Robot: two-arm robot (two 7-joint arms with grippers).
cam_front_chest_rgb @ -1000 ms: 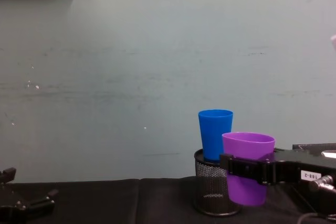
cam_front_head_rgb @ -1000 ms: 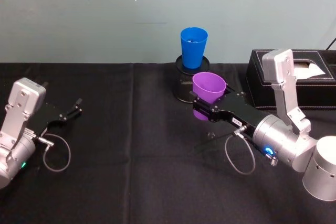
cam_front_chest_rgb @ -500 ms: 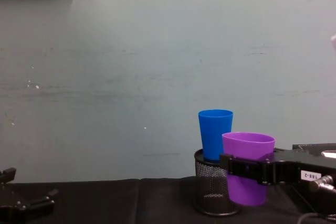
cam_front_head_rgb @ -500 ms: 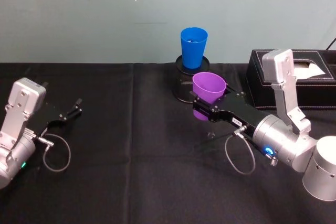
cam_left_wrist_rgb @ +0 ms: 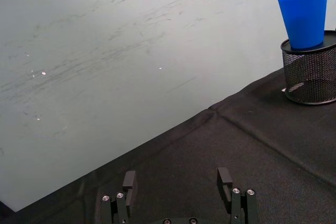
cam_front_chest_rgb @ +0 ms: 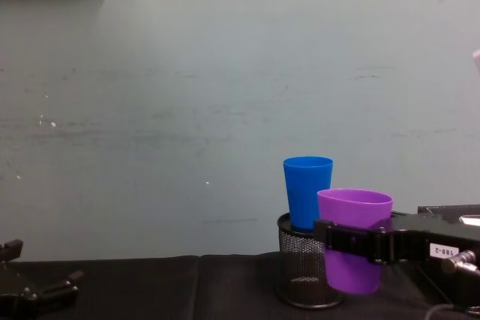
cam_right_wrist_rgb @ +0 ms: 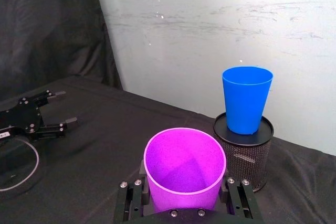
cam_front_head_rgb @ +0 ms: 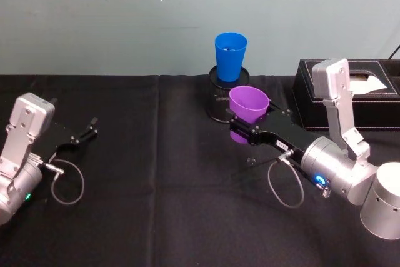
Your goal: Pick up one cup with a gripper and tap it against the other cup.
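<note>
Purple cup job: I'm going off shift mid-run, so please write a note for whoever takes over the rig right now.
Right gripper: jaws shut on the purple cup, held upright, apparently just above the black table.
Left gripper: open, empty, parked at the table's left side.
Blue cup: upright on top of the mesh holder, just behind the purple cup, with a gap between them.
Done: pickup.
Left: raise the purple cup and tap it against the blue cup.
</note>
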